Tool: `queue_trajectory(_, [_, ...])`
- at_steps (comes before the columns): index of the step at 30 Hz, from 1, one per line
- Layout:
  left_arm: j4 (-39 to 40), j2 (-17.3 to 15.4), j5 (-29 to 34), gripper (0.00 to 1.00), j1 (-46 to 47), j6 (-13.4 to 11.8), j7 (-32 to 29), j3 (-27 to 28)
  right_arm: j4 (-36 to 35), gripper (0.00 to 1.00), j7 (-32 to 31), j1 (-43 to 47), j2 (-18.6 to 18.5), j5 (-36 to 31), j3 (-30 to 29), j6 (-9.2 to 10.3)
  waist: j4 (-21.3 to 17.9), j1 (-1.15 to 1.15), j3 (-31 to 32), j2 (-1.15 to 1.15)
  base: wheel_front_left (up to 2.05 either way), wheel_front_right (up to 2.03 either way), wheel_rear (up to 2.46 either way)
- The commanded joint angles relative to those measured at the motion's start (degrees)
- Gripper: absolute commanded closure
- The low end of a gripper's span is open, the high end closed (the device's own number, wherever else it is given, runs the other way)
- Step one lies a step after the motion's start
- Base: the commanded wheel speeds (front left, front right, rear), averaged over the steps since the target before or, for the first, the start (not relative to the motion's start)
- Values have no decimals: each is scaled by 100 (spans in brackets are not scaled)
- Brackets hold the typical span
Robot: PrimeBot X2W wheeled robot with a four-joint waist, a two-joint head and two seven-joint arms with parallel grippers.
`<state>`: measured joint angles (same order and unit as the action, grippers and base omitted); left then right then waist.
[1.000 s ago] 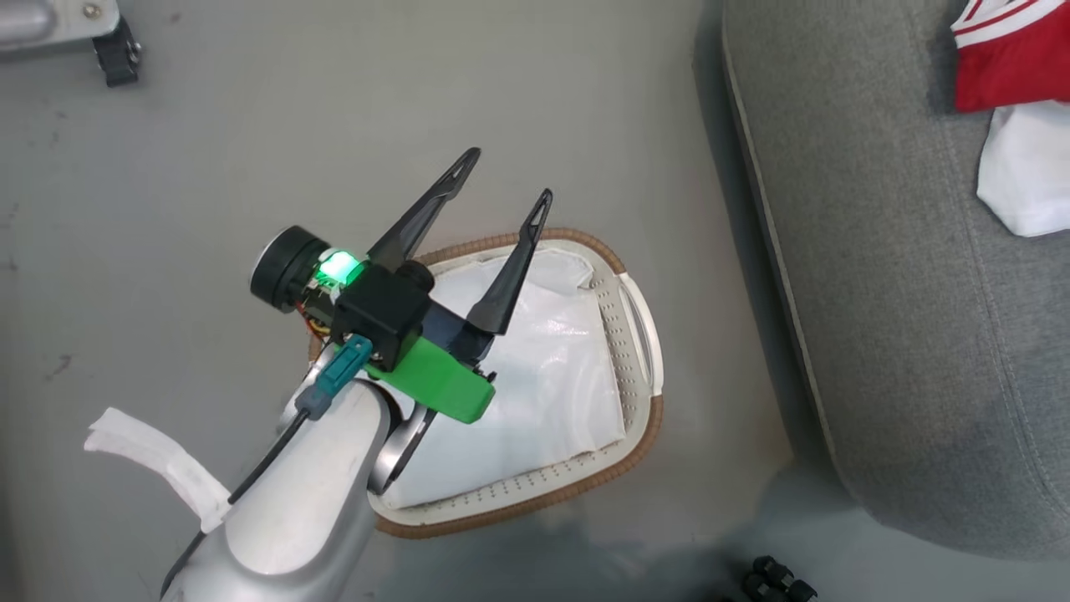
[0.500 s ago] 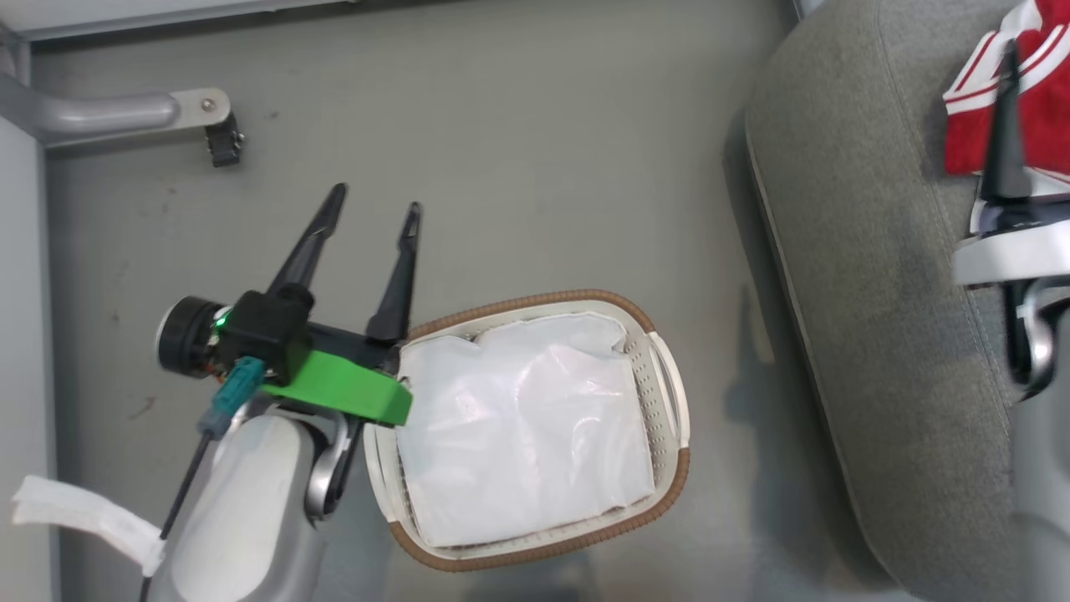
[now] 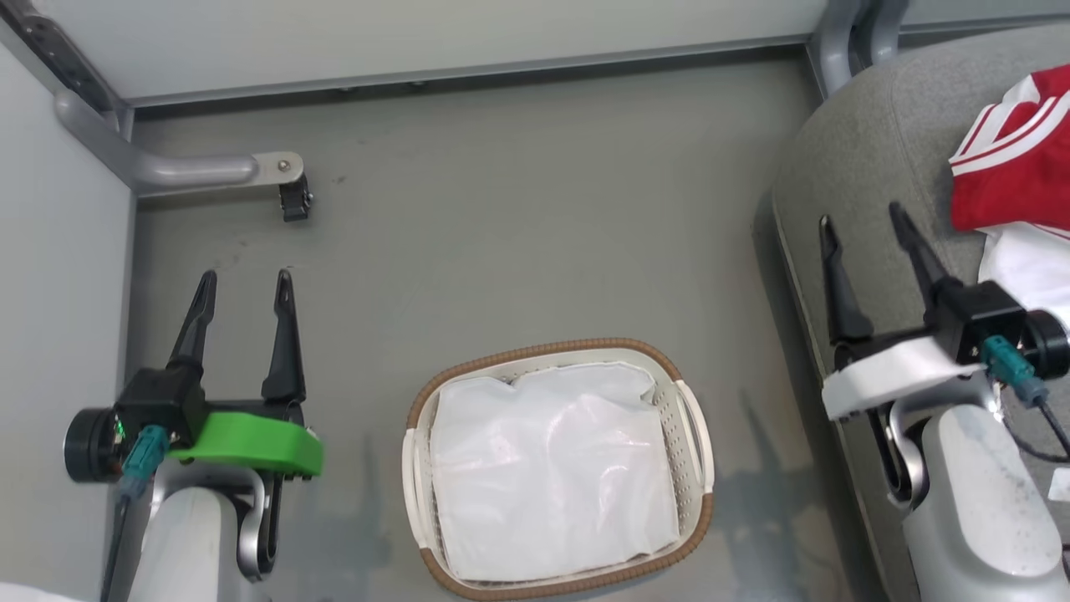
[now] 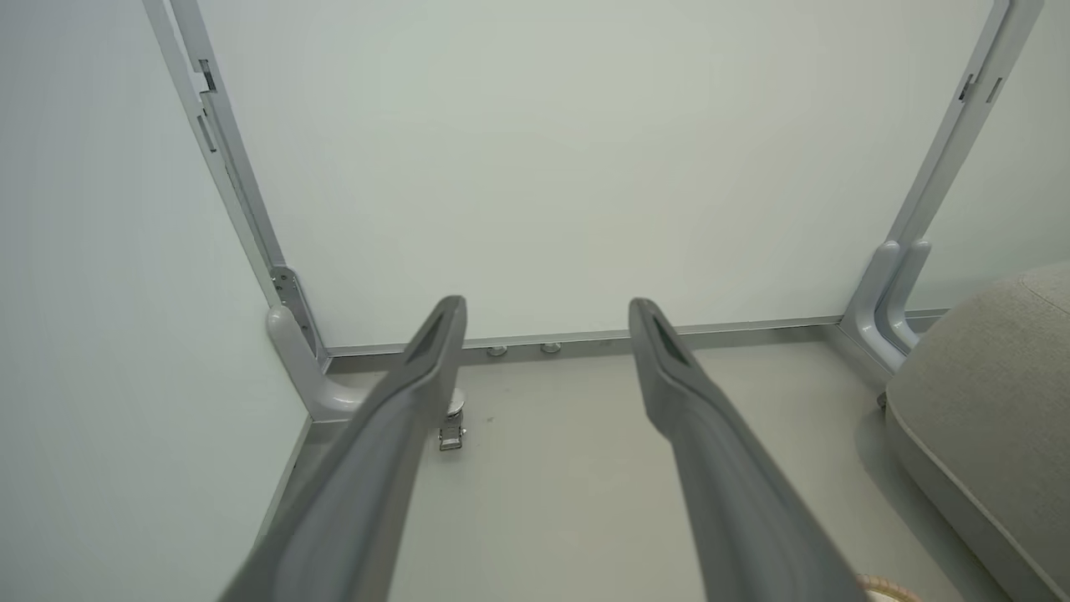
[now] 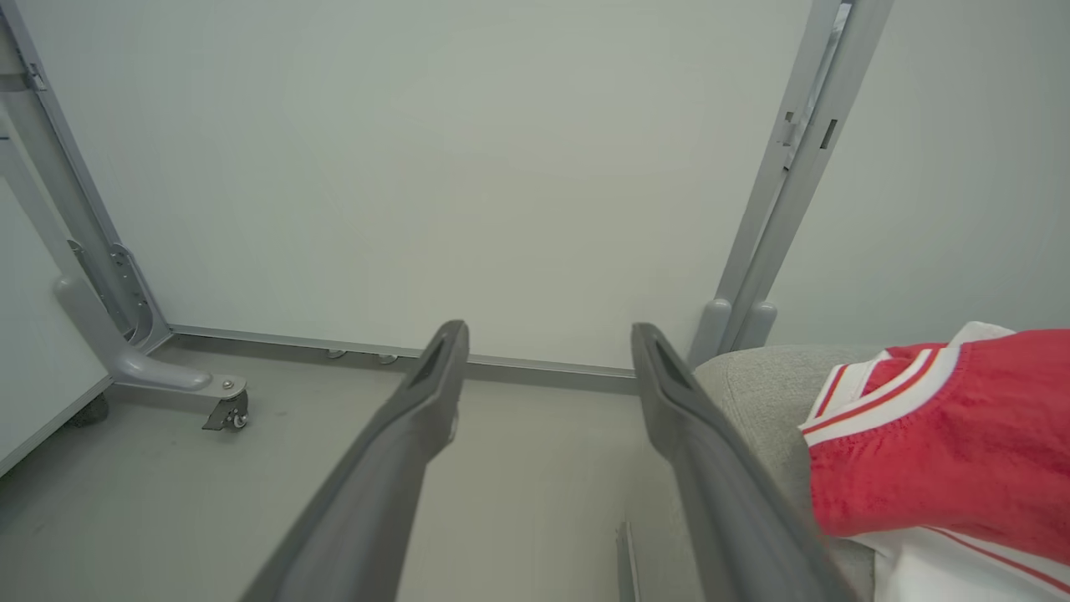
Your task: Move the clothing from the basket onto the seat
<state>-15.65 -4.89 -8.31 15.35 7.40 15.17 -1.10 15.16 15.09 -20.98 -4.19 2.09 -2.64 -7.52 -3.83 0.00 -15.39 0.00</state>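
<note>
**A:** So where's the clothing (image 3: 1016, 180)? The basket (image 3: 543, 343) has just its glossy white liner (image 3: 552, 477) in it.

**B:** Right of the basket, up on the seat (image 3: 869, 150). It's a red-and-white heap just past the right pincer (image 3: 861, 212), so that arm's nearer. Can't call which way it runs. That one and the left pincer (image 3: 246, 274), left of the basket, both gape wide, gripping nothing. Job looks done imo.
</note>
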Motion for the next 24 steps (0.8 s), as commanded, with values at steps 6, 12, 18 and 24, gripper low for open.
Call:
queue_trajectory(6, [-90, 81, 130, 0, -359, 17, -4, 339, 124, 0, 10, 383, 70, 139, 66, 6, 113, 0, 276, 0, 0, 0, 0])
queue_trajectory(12, [-92, 139, 185, 0, -521, 17, -4, 595, 170, 0, 10, 594, 104, 203, 75, 6, 143, 0, 389, 0, 0, 0, 0])
queue_trajectory(18, [-153, 181, 182, 0, -704, 17, -4, 803, 184, 0, 10, 781, 119, 267, 94, 6, 165, 0, 512, 0, 0, 0, 0])
queue_trajectory(24, [-170, 193, 140, 0, -829, 17, -4, 861, 188, 0, 10, 938, 118, 378, 113, 6, 207, 0, 623, 0, 0, 0, 0])
